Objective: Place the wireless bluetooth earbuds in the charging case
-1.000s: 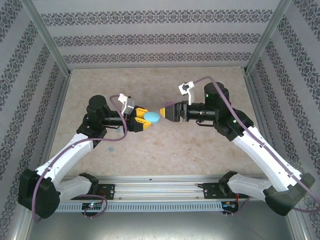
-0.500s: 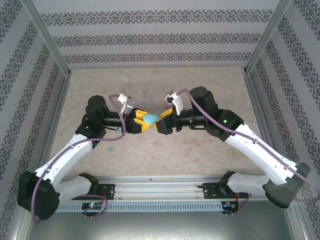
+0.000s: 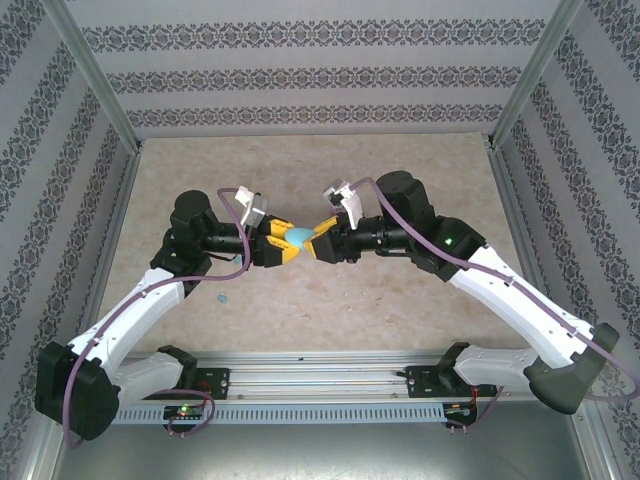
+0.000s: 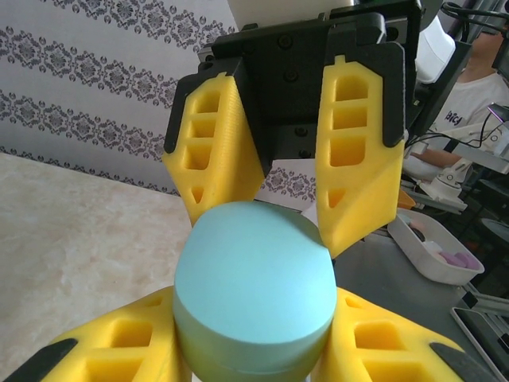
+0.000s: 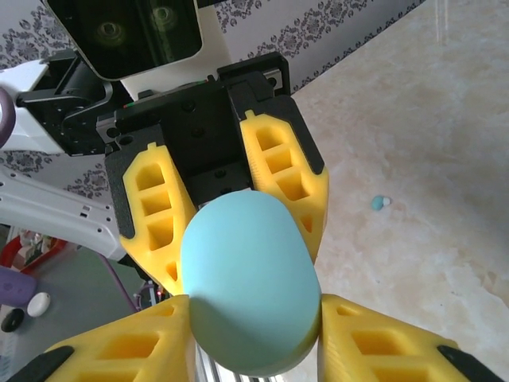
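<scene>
The L fingers point(image 3: 289, 241) and the R fingers point(image 3: 316, 241) meet tip to tip up in the air. Between them is the blue case point(image 4: 253, 286). The L fingers are closed on one end of it & the R fingers pinch the other end. The lid looks closed.

Two tiny blue earbuds lie on the worktop point(image 3: 400, 290), well apart from the case, down on the L fingers' side.

The step now is prob. getting the lid open. To do it well, one side should hold the bottom half tight while the other side pulls the lid up slow. Don't squeeze across the lid line, or it stays closed. Keep the case level and over the worktop, so it lands soft if it slips.

Hard to see:
- the lid line is only a thin edge low on the case in the L wrist view
- can't tell which side the hinge is on
- can't tell what's inside the case
- the earbuds are v. small & blurry, so their shape is not clear
</scene>
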`<state>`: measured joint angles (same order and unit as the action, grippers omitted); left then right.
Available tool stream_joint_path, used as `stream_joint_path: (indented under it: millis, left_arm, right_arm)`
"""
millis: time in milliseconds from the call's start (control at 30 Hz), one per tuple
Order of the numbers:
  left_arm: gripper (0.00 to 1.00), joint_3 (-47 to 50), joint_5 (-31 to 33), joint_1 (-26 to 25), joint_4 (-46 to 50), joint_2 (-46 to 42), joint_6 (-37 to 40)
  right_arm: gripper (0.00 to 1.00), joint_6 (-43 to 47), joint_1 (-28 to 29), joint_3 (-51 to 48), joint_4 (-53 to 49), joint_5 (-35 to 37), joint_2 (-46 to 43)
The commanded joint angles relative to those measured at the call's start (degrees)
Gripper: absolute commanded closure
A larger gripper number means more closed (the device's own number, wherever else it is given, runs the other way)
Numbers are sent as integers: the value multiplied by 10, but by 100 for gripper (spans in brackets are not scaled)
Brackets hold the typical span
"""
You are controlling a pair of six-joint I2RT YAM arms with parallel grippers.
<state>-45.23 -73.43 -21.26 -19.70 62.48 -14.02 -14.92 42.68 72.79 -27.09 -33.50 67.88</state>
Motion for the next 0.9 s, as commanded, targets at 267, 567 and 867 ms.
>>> stream_joint_path:
  millis: [267,567,867]
  left_arm:
    - [82,0,-39,-1,-54,-18,-29]
    - [83,7,-30,4,-62,-18,-42]
    - [83,17,-8,24,-62,-15,-50]
  right_arm:
    - [59,-156,-72,-31,103,-42,4]
    - [42,-198,-91,-49,96,9,1]
    - [33,-243,-93,-31,73,9,6]
